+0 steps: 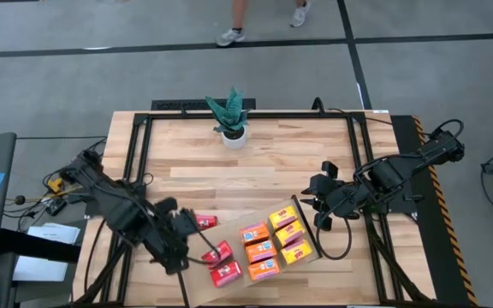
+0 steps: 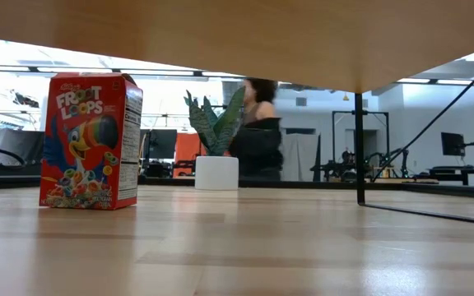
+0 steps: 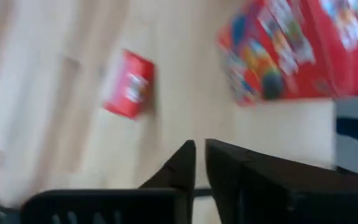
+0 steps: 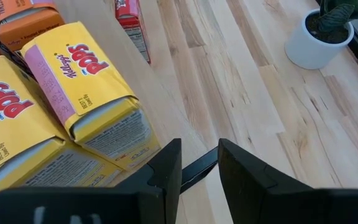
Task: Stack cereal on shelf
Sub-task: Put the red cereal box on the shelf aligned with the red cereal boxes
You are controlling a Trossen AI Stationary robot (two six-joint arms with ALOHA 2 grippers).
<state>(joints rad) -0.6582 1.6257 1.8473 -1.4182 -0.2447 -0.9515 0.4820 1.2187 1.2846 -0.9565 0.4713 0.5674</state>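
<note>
The shelf (image 1: pixel 229 295), a light-wood board on thin black rails, stands at the table's near middle; its underside (image 2: pixel 220 33) spans the top of the low view. Red (image 1: pixel 223 272), orange (image 1: pixel 260 251) and yellow (image 1: pixel 289 234) cereal boxes lie on it. One red box (image 1: pixel 204 221) stands upright on the table beside the shelf's far left corner and also shows in the low view (image 2: pixel 90 140). My left gripper (image 1: pixel 185 257) hovers at the shelf's left end, shut and empty (image 3: pixel 201 155). My right gripper (image 1: pixel 317 210) is at the shelf's right end beside the yellow boxes (image 4: pixel 86 87), its fingers a little apart (image 4: pixel 197 152). My right gripper has a thin black rail (image 4: pixel 199 167) showing in the narrow gap between its two fingers, at the shelf's right end. Whether the fingers touch it, I cannot tell.
A potted plant in a white pot (image 1: pixel 232 120) stands at the table's far middle. A black frame (image 1: pixel 135 171) runs along the tabletop's sides. A person (image 2: pixel 257 123) stands beyond the far edge. Bare wood lies between the plant and the shelf.
</note>
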